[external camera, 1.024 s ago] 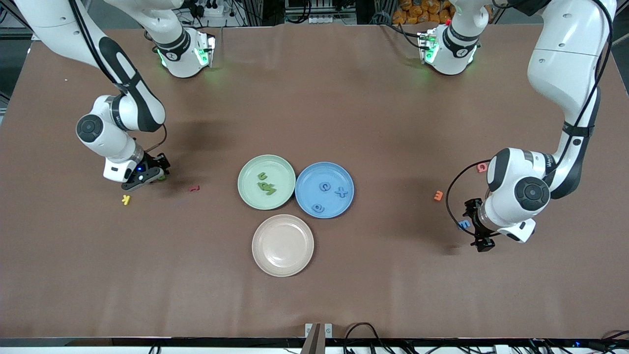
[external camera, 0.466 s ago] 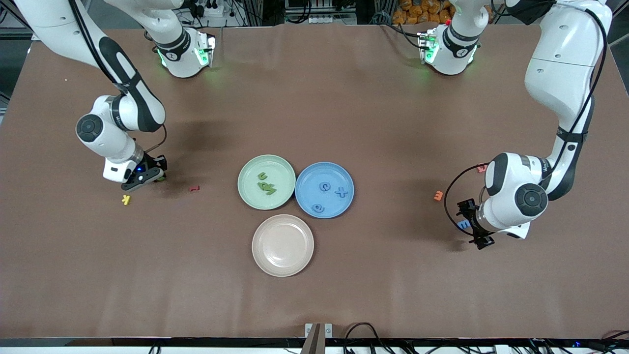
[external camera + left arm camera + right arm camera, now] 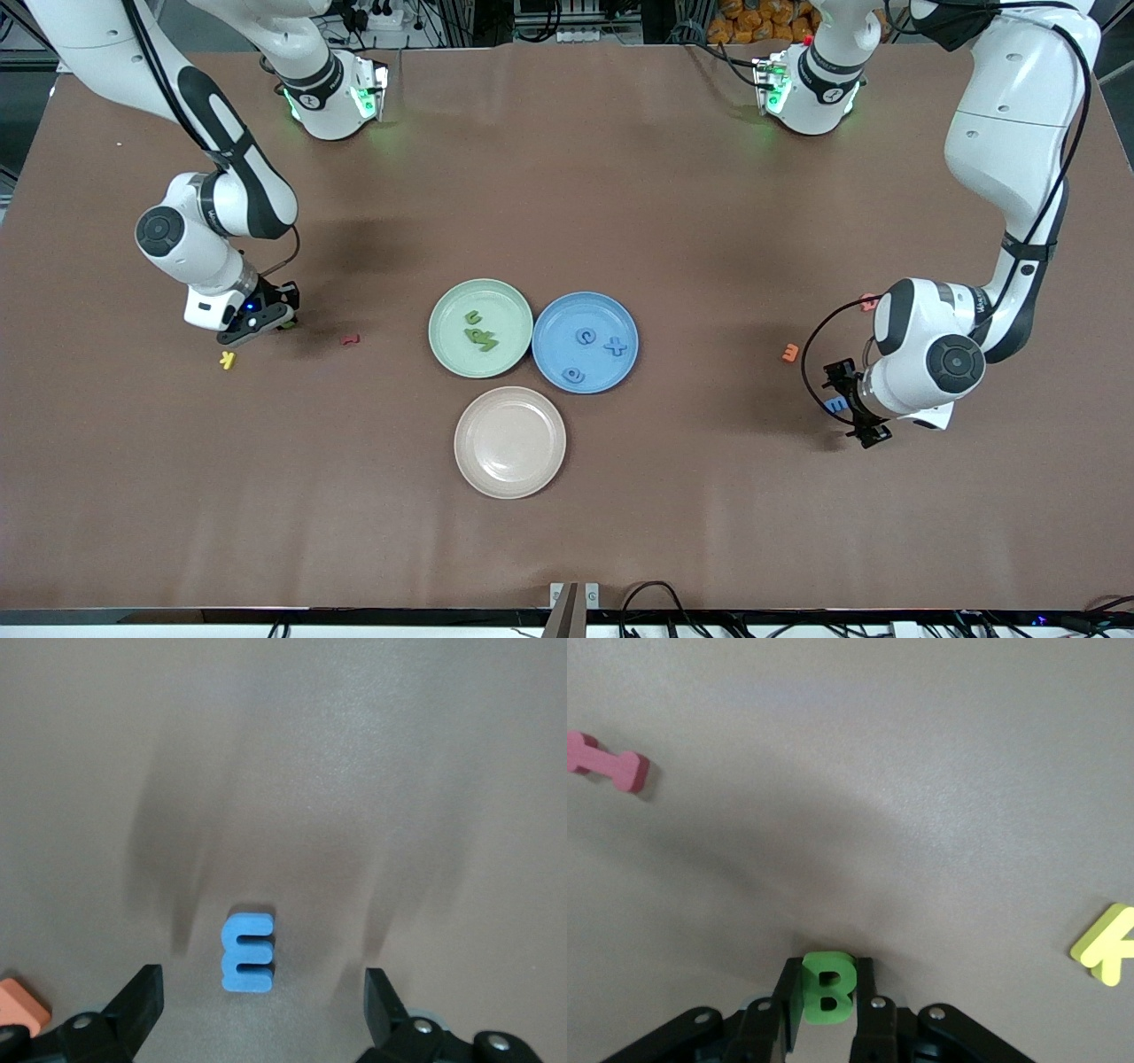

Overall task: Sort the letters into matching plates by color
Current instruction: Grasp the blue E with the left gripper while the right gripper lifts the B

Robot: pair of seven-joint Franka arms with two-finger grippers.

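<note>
Pinched a green letter B between the pads of the right tool, low at the right arm's end of the brown surface, near the yellow K and the red letter. Held the left tool spread wide astride a blue letter E, untouched, beside an orange letter. Lay touching at mid-surface: green plate, blue plate, with a beige plate nearer the camera.

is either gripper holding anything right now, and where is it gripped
The right gripper is shut on the green B, pinched across its two side edges. The left gripper is open around the blue E, holding nothing.
</note>
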